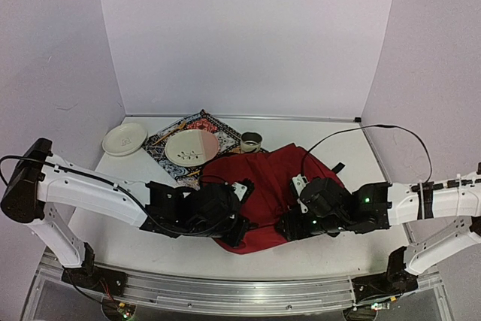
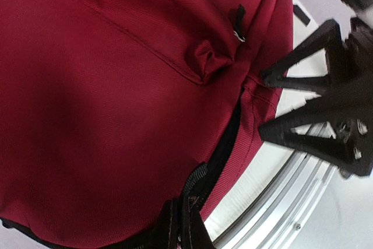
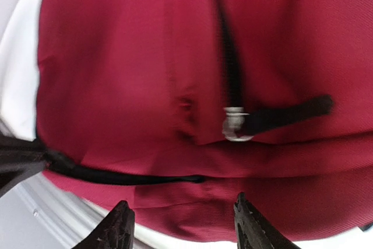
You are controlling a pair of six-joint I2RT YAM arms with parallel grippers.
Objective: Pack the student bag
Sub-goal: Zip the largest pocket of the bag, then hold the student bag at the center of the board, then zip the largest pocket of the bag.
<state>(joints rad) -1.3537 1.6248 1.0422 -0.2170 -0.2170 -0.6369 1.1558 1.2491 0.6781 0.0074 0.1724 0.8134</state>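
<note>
left end effector [image 2: 179, 218] pinching student bag [image 2: 116, 86] | right end effector [image 3: 182, 203] agape

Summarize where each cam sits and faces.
Top external: above, behind the bases, looking down on table; left arm and right arm flank student bag.
Left wrist: close on bag's zipper; own jaws pinched together at bottom, right arm's jaws open opposite.
Right wrist: close on bag's zipper pull; own jaws apart at bottom.
Both wrist views share the bag.
</note>
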